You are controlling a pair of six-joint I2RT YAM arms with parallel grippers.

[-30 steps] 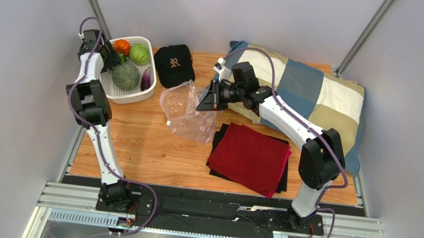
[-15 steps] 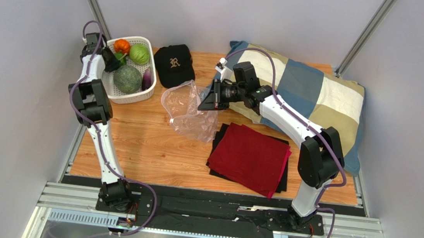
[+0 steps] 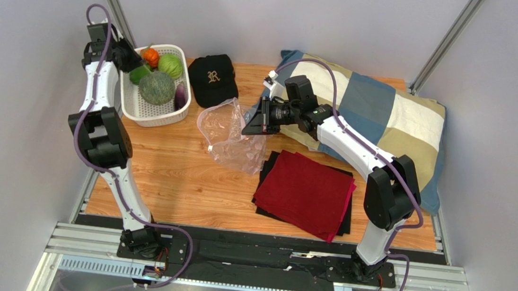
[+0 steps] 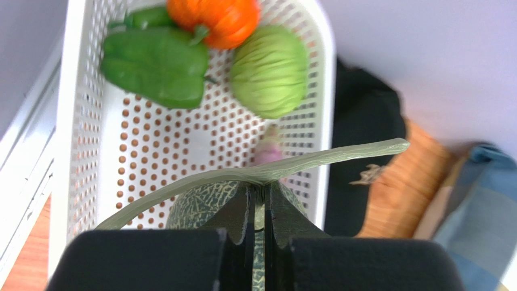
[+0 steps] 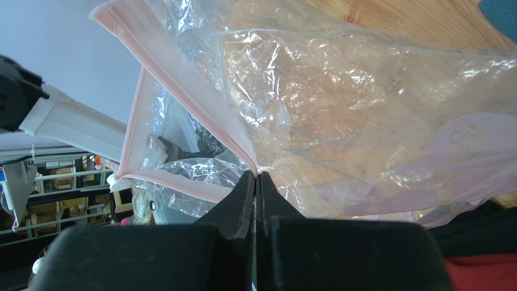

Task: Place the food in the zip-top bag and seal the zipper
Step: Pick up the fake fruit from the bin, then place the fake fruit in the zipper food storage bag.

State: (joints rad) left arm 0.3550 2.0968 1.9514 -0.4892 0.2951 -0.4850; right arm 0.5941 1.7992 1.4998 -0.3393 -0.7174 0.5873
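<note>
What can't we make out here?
- Left wrist: melon mostly hidden behind the left pincer; eggplant just a tip behind the stem.
- Top: right pincer tips too small to show the hold on the zip-top bag.

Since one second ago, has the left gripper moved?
Yes. The left gripper shifted toward the white basket's far-left corner and closed on the melon's stem.

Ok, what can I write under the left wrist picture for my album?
Left gripper pinches the melon by its stem; pepper, pumpkin and cabbage sit in the white basket.
</note>
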